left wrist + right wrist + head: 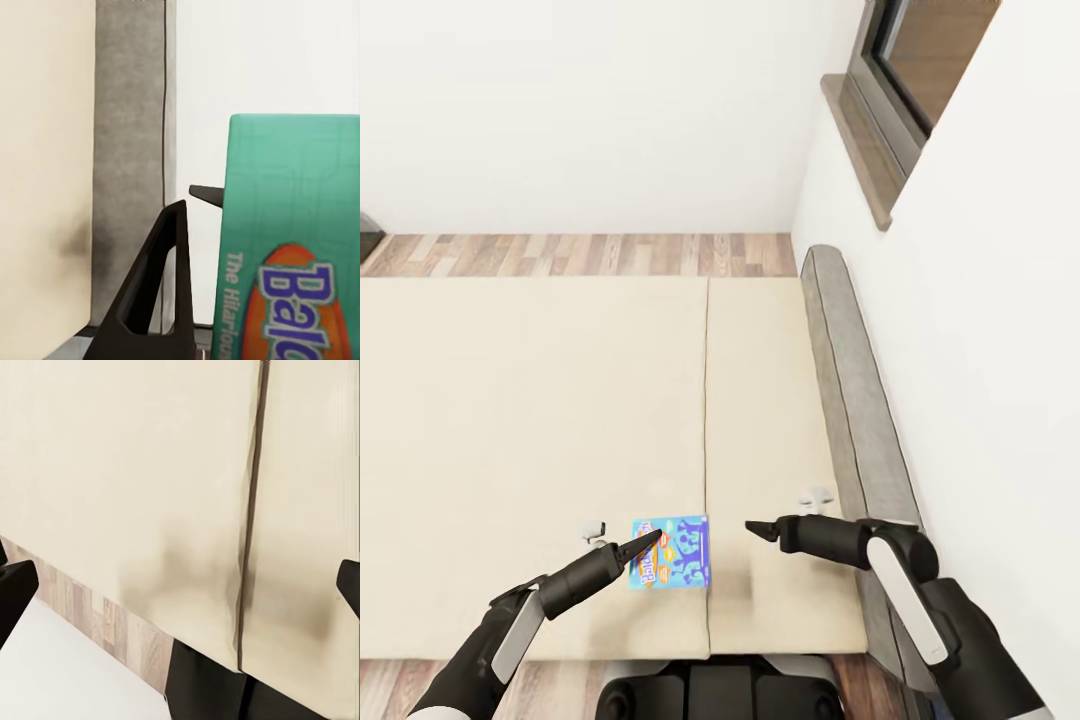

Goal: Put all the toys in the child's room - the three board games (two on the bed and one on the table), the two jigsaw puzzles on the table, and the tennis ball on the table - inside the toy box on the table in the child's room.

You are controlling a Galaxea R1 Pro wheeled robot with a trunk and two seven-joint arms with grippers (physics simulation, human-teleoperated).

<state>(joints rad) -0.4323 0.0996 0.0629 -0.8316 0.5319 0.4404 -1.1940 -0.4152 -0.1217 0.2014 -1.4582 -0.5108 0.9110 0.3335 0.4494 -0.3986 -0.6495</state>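
A blue board game with cartoon figures is at the near edge of the bed, by the mattress seam. My left gripper is at the game's left edge, nearly shut but not holding it. In the left wrist view the box's green side is close up beside one black finger. It covers most of the other finger, and the two tips nearly meet. My right gripper hovers open over bare mattress to the right of the game, its fingers far apart. The toy box, table, jigsaw puzzles and tennis ball are out of view.
The grey headboard runs along the right against a white wall, with a dark-framed window above it. A strip of wood-plank floor lies beyond the bed. My base stands at the bed's near edge.
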